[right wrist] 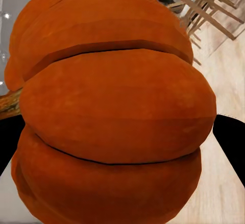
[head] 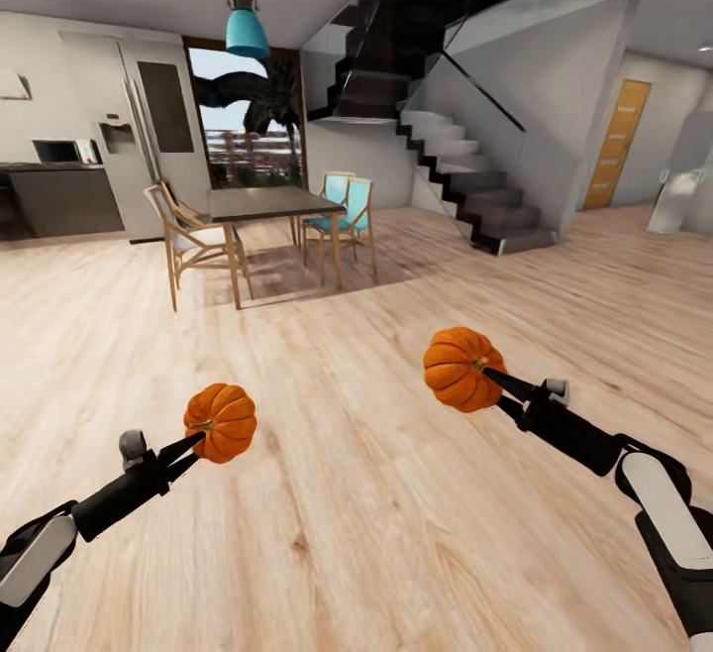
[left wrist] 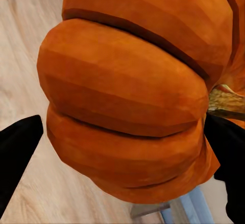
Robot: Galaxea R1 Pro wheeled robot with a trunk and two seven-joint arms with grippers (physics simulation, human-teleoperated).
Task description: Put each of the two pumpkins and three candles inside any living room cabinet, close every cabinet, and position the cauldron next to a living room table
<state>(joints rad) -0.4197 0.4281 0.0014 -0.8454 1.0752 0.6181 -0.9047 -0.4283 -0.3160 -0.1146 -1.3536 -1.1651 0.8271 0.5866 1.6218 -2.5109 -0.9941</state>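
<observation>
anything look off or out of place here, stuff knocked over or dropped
Nothing stands out. The left gripper holds one pumpkin and the right gripper holds the other pumpkin, both held above the bare wooden floor. The dining table and its chairs stand upright; nothing is spilled or tipped.

Light wood plank floor (head: 376,493) of an open room, seen from the head view.
A dark-topped dining table (head: 272,204) is stood on the floor farther back, with a wooden chair (head: 188,236) set at its left side and two teal-seated chairs (head: 347,214) at its right. A staircase (head: 475,196) is footed on the floor beyond.
</observation>
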